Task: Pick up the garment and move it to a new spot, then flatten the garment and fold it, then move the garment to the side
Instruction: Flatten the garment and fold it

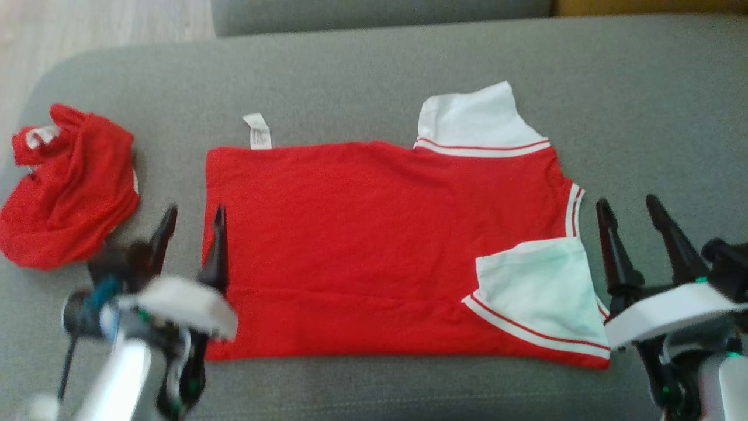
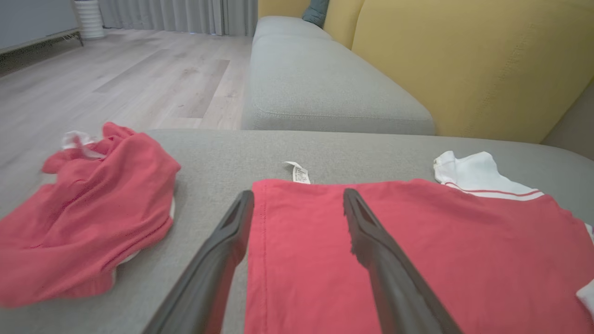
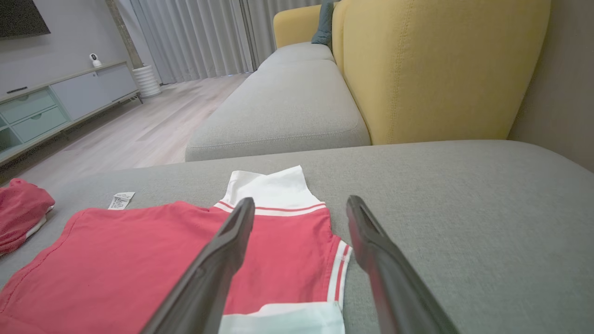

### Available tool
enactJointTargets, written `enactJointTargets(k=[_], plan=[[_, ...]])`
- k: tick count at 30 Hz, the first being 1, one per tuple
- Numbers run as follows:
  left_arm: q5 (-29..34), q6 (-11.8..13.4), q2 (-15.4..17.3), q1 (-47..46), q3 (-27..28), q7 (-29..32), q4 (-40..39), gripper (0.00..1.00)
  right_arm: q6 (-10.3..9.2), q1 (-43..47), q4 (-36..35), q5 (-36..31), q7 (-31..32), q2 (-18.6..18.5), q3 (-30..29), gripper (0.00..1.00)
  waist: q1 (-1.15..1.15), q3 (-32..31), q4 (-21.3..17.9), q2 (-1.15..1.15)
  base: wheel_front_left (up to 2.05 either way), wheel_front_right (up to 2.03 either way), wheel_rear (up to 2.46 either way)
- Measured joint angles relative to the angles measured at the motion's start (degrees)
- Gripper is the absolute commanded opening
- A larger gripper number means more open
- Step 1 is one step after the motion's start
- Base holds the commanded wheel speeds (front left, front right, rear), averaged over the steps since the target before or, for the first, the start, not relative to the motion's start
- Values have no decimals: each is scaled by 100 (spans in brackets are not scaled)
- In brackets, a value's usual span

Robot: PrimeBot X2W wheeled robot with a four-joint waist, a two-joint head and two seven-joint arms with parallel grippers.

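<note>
A red garment (image 1: 374, 234) with white sleeves and a white tag lies flat on the grey cushion (image 1: 374, 70), one sleeve folded onto its lower right part. My left gripper (image 1: 193, 216) hangs open at the garment's left hem, one finger over the fabric and one over the cushion, holding nothing. In the left wrist view the same garment (image 2: 417, 260) stretches to the right under the left gripper (image 2: 297, 199). My right gripper (image 1: 628, 210) stands open just right of the neck edge, empty. Its wrist view shows the garment (image 3: 139, 260) below the right gripper (image 3: 299, 204).
A second red garment (image 1: 64, 187) lies crumpled at the cushion's left end, also the crumpled garment (image 2: 83, 208) in the left wrist view. Beyond are another grey cushion (image 3: 283, 106), a yellow sofa back (image 3: 441, 65) and wooden floor (image 2: 116, 79).
</note>
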Motion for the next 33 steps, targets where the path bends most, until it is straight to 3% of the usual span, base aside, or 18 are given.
enactJointTargets(k=[9,16,21,22,23,25,33], plan=[[-421,-583,-199,-2228,52,292,2238,100,0,-479,-63,9,-54,7,176,100,1,845,-94,0,0,0,0],[-606,-926,-200,-3165,158,546,4054,100,0,-689,66,62,-178,7,267,100,2,1299,-300,0,0,0,0],[-654,-1140,-208,-3718,170,608,4805,100,0,-705,178,96,-220,8,281,100,0,1414,-375,0,0,0,0],[-672,-1190,-216,-3807,167,651,4923,91,0,-708,201,109,-235,9,281,100,1,1417,-376,0,0,0,0],[-670,-1244,-222,-3879,153,681,5029,55,0,-710,224,109,-234,9,281,100,1,1417,-376,0,0,0,0],[-670,-1360,-234,-3983,113,757,5235,0,0,-710,257,114,-234,5,261,100,0,1411,-370,0,0,0,0],[-602,-1421,-366,-4181,-70,370,5606,0,0,-1238,840,238,-234,-253,169,100,0,1451,-279,0,0,0,0]])
